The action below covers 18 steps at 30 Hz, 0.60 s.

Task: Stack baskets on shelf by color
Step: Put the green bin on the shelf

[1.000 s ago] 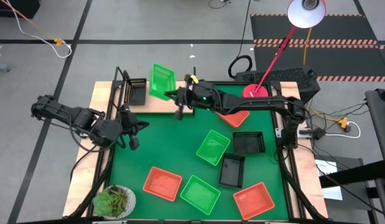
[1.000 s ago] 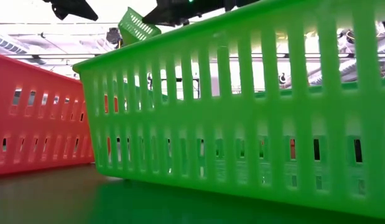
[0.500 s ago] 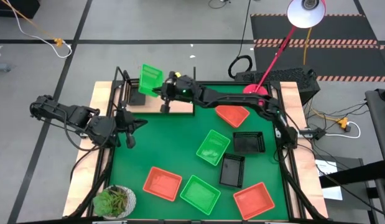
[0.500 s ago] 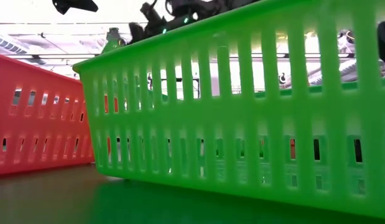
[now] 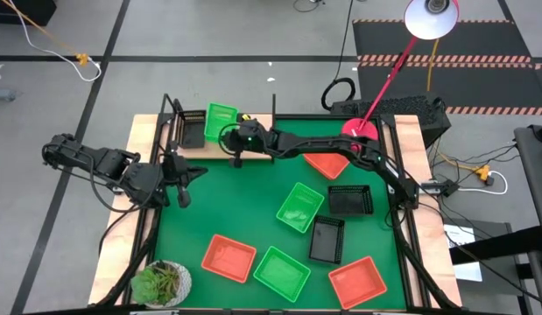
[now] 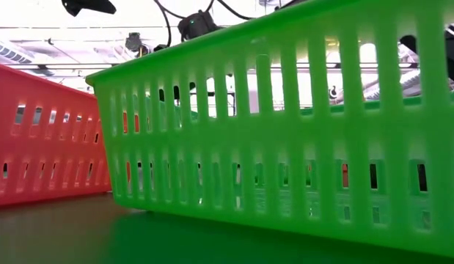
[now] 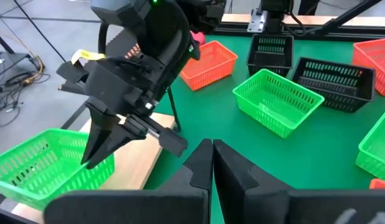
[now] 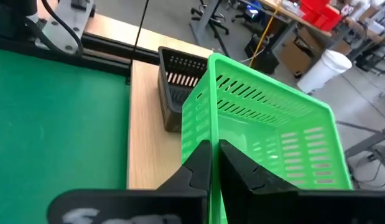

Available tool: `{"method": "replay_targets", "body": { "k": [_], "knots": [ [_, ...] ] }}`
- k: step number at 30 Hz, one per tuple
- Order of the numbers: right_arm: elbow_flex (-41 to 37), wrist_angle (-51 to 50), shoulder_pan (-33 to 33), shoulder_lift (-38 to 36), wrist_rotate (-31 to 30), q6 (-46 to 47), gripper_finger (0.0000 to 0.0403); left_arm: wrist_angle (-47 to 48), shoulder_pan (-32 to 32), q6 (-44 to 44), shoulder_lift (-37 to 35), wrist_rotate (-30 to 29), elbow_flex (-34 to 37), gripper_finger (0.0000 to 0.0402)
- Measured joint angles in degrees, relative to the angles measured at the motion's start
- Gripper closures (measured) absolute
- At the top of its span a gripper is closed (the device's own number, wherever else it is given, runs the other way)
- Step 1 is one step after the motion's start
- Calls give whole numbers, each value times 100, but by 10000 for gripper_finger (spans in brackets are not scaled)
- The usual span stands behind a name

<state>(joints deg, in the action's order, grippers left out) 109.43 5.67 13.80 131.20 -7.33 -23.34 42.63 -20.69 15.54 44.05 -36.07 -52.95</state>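
The right gripper clamps a green basket over the shelf at 11 o'clock, beside a black basket, while the left gripper waits closed and empty.

Even, bright light covers the desk, with only soft, short shadows under the baskets. A lamp past the desk's far right corner is unlit. In the low view the nearest green basket is blurred and ceiling lights wash out behind it.
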Motion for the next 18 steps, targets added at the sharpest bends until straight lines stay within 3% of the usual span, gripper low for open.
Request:
{"method": "replay_targets", "body": {
  "k": [18],
  "knots": [
    [-527, 345, 11, 0, 310, -497, 392, -305, 0, -176, 3, -7, 0, 385]
  ]
}}
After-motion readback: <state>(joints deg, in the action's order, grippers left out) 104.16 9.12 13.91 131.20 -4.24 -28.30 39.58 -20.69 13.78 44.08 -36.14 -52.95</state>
